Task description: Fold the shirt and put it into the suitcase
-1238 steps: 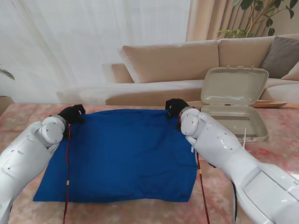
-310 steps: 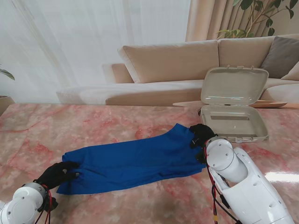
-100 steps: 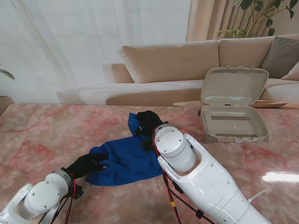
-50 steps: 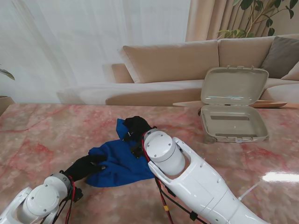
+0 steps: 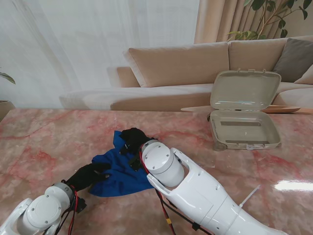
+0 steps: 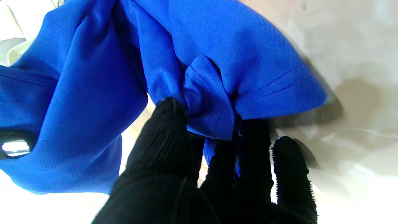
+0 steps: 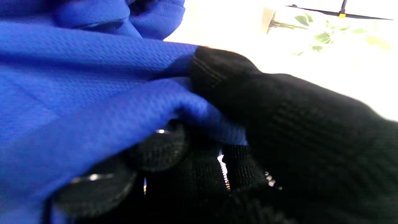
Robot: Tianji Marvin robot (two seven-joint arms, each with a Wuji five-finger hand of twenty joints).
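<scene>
the blue shirt lies bunched on the table; left hand rests part open at its 8 o'clock corner, right hand pinches its 12 o'clock edge.

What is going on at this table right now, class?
A two-armed robot is folding a blue shirt on a pink marble table. Its right hand pinches one end of the cloth and holds it over toward the left hand, which rests part open against the other end. The shirt is bunched between them, not yet a neat fold. The beige suitcase sits open to the right with no shirt in it.
</scene>
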